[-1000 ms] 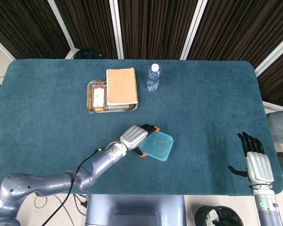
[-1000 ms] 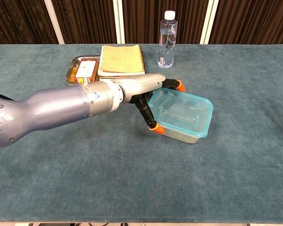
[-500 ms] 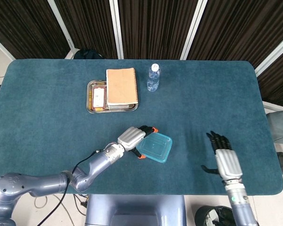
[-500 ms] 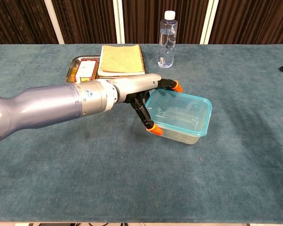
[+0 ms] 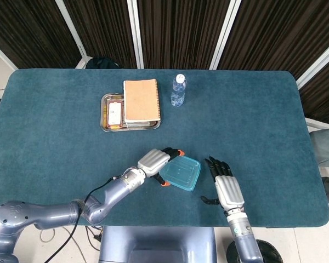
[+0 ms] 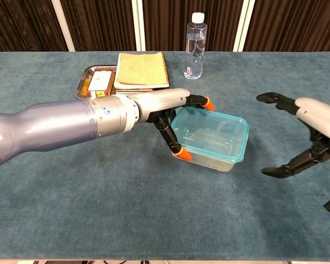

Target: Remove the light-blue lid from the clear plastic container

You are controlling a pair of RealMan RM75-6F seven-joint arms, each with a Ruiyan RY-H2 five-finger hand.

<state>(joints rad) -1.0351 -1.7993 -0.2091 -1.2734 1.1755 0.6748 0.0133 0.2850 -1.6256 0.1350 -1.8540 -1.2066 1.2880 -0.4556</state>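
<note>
While the left robot hand (image 6: 173, 118) grips the left edge of the clear plastic container (image 6: 210, 139), orange fingertips (image 6: 181, 155) at its near and far corners, the light-blue lid (image 5: 180, 172) is on it, lower centre of the table (image 5: 55, 131). Right robot hand (image 5: 225, 188) sits just right of the container, apart from it, fingers spread, holding nothing. Upper centre: metal tray (image 5: 105, 124) with a tan notebook (image 5: 141, 101) on it, water bottle (image 5: 178, 91) just to its right.
</note>
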